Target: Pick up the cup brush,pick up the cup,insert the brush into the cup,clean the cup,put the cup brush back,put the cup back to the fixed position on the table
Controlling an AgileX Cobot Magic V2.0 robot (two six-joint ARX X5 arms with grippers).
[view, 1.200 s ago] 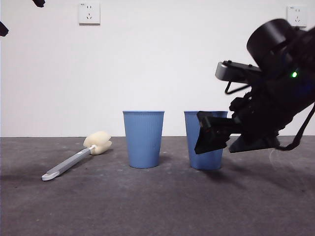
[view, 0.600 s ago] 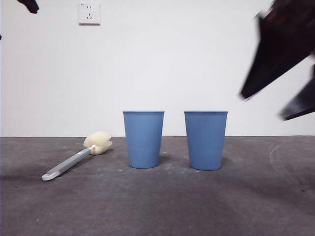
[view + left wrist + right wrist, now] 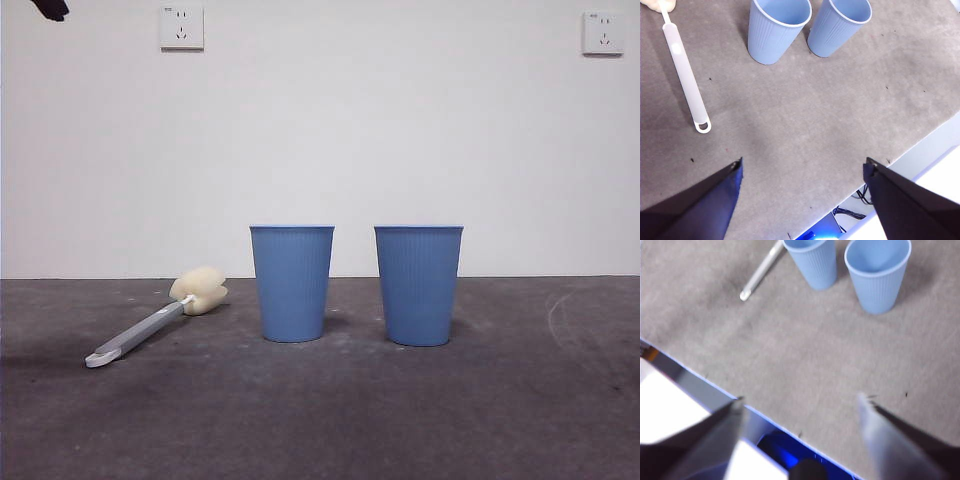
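The cup brush (image 3: 150, 328) lies on the table (image 3: 400, 420) at the left, its cream sponge head (image 3: 200, 290) toward the wall. The cup (image 3: 418, 285) stands upright right of centre, with its narrower blue twin (image 3: 291, 283) to its left. My left gripper (image 3: 802, 167) is open and empty, high above the table's near edge; the brush handle (image 3: 684, 77), the twin (image 3: 772, 32) and the cup (image 3: 836, 27) lie far ahead of it. My right gripper (image 3: 800, 401) is open and empty, high and back from the cup (image 3: 878, 277), the twin (image 3: 814, 262) and the brush handle (image 3: 760, 272).
Two white wall sockets (image 3: 181, 27) (image 3: 603, 32) sit on the white back wall. A black arm tip (image 3: 50, 8) shows at the top left corner. The table's near edge (image 3: 920, 137) shows in the left wrist view and in the right wrist view (image 3: 700, 377).
The right arm, which was at the cup a second ago, has risen up and to the right and left the front view. The cup stays standing on the table.
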